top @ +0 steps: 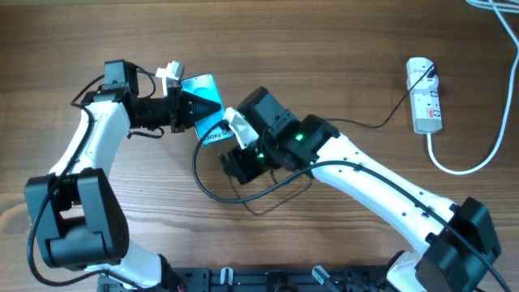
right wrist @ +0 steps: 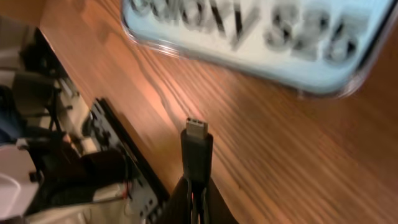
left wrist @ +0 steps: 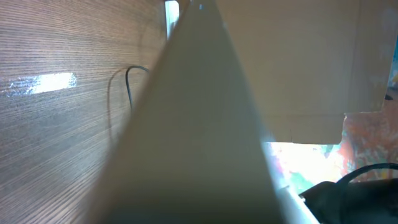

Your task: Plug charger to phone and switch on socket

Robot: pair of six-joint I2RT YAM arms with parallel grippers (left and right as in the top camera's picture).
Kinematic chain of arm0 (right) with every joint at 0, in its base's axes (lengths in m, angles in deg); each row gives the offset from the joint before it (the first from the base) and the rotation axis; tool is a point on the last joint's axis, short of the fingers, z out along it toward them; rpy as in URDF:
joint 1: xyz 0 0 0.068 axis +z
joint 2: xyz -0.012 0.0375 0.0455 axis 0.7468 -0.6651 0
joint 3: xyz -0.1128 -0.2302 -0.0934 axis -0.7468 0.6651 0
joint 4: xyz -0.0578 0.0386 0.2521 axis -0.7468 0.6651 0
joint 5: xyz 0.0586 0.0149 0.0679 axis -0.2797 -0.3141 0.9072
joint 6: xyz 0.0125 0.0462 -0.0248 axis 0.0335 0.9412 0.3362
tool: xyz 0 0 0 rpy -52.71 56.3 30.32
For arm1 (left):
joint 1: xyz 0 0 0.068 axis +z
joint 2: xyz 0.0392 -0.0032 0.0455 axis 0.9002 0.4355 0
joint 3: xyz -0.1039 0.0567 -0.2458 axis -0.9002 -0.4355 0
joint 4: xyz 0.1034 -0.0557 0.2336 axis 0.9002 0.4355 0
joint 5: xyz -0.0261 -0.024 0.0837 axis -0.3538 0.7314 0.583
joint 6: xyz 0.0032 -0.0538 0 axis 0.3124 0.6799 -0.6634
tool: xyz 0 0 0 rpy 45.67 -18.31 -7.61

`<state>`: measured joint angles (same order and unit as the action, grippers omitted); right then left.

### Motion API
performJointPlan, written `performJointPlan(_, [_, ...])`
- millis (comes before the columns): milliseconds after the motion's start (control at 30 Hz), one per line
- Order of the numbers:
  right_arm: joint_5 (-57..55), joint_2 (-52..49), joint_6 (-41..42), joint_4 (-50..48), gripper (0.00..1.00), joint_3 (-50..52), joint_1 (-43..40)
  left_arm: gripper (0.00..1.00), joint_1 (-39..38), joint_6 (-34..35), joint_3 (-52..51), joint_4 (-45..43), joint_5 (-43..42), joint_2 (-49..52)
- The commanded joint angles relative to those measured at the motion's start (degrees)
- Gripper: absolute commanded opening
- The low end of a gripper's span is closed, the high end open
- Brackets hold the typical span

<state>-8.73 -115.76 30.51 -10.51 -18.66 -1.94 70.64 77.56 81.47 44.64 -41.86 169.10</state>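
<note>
The phone [top: 204,86], teal screen with a white edge, is tilted between the fingers of my left gripper [top: 193,105], which is shut on it. In the left wrist view its blurred body [left wrist: 199,137] fills the middle of the frame. My right gripper [top: 232,130] is shut on the charger's connector [right wrist: 196,142]. The tip points at the phone's end with the black text [right wrist: 261,37], with a short gap of bare wood between them. The charger's black cable [top: 197,174] loops on the table below. The white socket [top: 425,96] lies at the far right, away from both grippers.
A thick white cable [top: 474,166] curves from the socket along the right edge. A thin black lead [top: 381,123] runs from the socket toward the right arm. A dark rail [top: 243,280] lines the front edge. A loop of black cable [left wrist: 129,87] lies on the wood.
</note>
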Motion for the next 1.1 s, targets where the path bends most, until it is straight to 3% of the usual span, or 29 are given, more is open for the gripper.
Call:
performJointPlan(0, [-0.57,-0.37,-1.64,3.43,0.04,-4.24,0.07,0.04,-0.26,-1.16,0.15,0.0,0.09,-1.38])
performJointPlan(333, [-4.42,-2.78,-3.1,11.08,0.04,-8.2,0.07,0.04,-4.48,-1.09,0.15,-0.13,2.21,-1.38])
performJointPlan(967, [-7.45,-3.13,-4.42,7.82,0.04,-8.02,1.31,0.04,-4.48,-0.63,0.15,1.77,3.65,-1.38])
performJointPlan(1067, [-7.3,-4.63,-4.44,7.78,0.04,-8.02,1.31,0.04,-4.48,2.14,0.15,1.73,3.28,-1.38])
